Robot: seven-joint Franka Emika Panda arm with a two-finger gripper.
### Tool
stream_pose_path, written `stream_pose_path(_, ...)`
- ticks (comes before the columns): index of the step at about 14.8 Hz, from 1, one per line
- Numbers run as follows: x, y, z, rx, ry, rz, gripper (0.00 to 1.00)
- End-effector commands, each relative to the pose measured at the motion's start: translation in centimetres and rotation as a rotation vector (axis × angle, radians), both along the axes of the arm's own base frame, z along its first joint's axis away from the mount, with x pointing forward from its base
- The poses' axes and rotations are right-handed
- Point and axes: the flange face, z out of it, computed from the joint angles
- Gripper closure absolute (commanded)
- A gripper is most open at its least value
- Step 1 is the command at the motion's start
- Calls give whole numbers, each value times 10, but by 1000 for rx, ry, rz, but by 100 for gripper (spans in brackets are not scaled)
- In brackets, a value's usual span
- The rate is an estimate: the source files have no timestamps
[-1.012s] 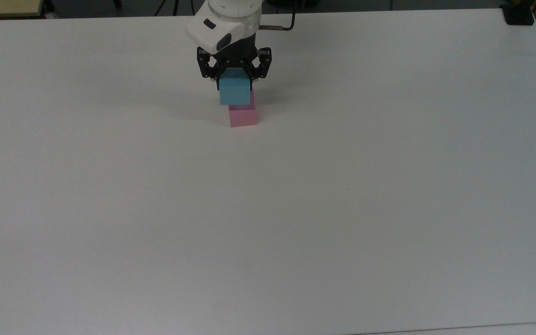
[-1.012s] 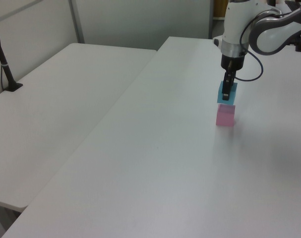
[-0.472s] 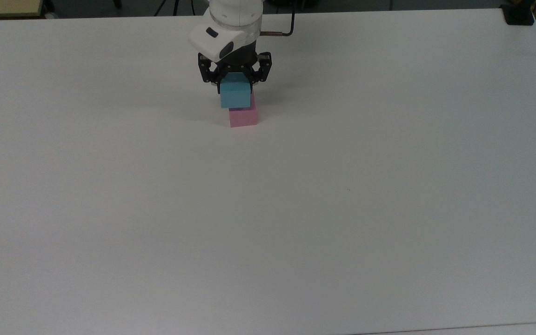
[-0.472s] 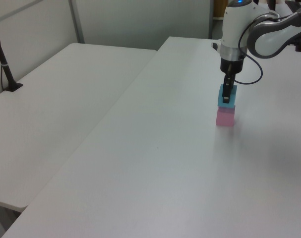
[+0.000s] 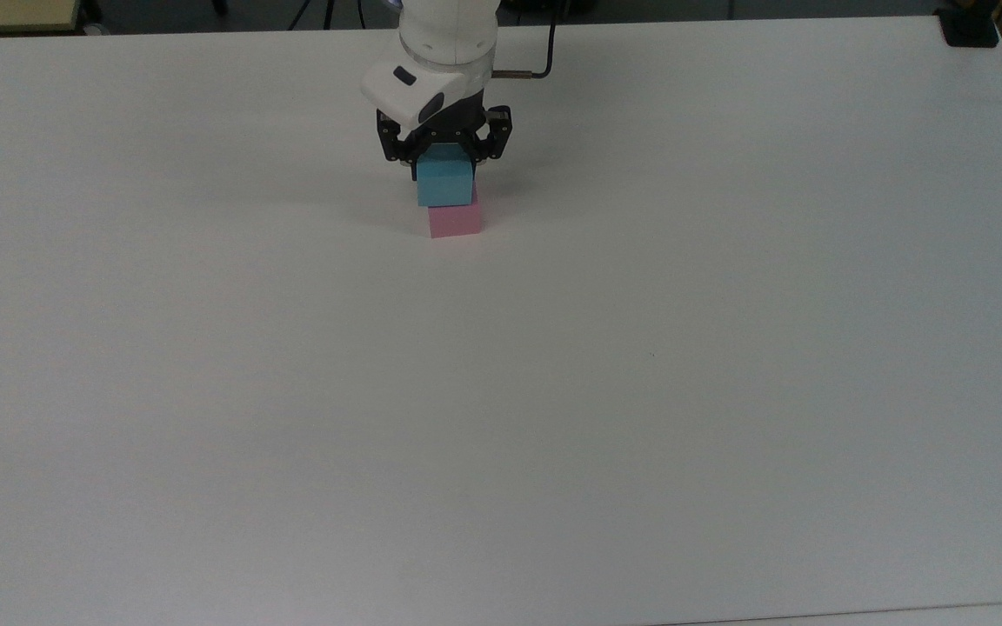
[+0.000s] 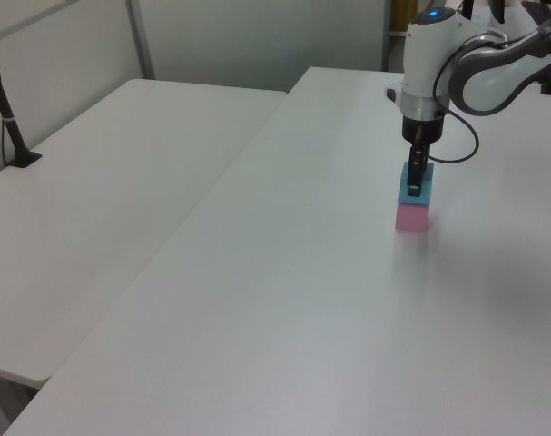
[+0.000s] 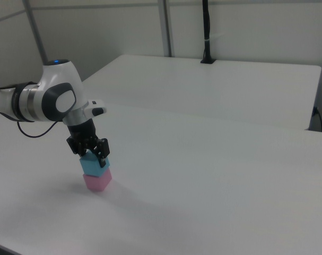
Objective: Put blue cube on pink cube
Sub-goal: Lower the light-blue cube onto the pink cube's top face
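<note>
Top view gives you the white worktop [image 5: 553, 391] spread across nearly the whole picture, with a second white table [image 6: 121, 182] butted against it on the left view's left. Your white Panda arm [image 5: 444, 39] reaches down near the far edge of the worktop in the top view, a dark cable [image 5: 544, 52] looping off its wrist; in the right view the arm [image 7: 49, 101] comes in from the right view's left. Below it, the fingers [image 5: 444, 161] are closed on the blue cube [image 5: 446, 184], one on each side of it, so you have the cube firmly in hand. The blue cube sits directly above the pink cube [image 5: 455, 221], and in the right view the blue cube [image 7: 94, 164] looks to be resting on the pink cube [image 7: 97, 180], faces roughly lined up, though you cannot tell for sure whether they touch. The left view shows the same stack, blue [image 6: 415, 186] over pink [image 6: 412, 217], standing on the worktop.
</note>
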Motion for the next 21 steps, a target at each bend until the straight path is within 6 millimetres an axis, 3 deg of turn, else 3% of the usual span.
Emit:
stream_pose_path(1,-2,3,1,7,-14,12,54)
stream_pose_path(2,-2,2,1,8,-14,8,49)
stream_pose_path(6,-2,4,1,13,-14,1,9)
stream_pose_path(9,-2,5,1,13,-13,1,0)
stream_pose_path(21,-6,15,3,10,5,15,0)
